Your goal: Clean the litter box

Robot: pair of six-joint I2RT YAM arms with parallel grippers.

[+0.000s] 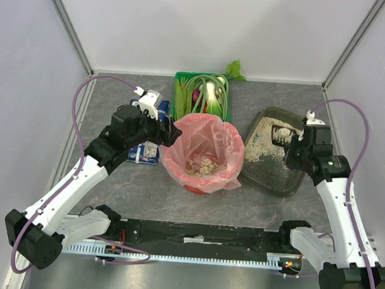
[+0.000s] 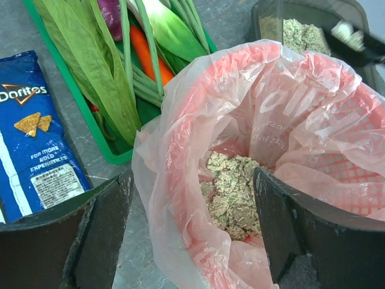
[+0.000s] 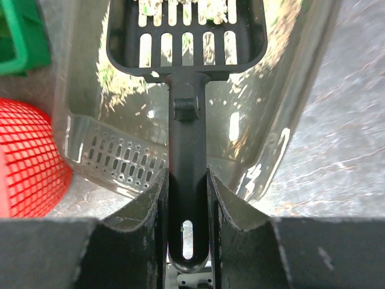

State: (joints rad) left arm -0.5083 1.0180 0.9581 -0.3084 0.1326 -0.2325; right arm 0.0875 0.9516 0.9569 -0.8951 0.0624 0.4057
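This is looking like a robot test booth in a lab: plain white panels [image 1: 207, 26] in aluminium posts [image 1: 67, 26] are standing behind and on both sides of the litter scoop [image 3: 186, 120], and a slotted mounting rail [image 1: 224, 258] is lying on its near side.

Buried under the left arm [image 1: 124, 134], just left of the round red mesh bin lined with a pink plastic bag [image 1: 225, 161]: most of the blue Doritos crisp packet [image 1: 147, 154]. Cropped again by the left wrist view's left edge, and blocked below by a dark finger [image 2: 90, 241].

Behind the bin, masked by the bag's rim: the near end of the green plastic crate of vegetables [image 1: 177, 90].

Right of the bin, covered by the right arm [image 1: 323, 163]: the right edge of the shallow dark translucent litter box [image 1: 269, 181].

Cut by the right wrist view's top edge: the head of the black slotted plastic scoop [image 3: 186, 120]. Blurred to a dark streak beyond the bin in the left wrist view. Small from above but visible: some pale litter on it.
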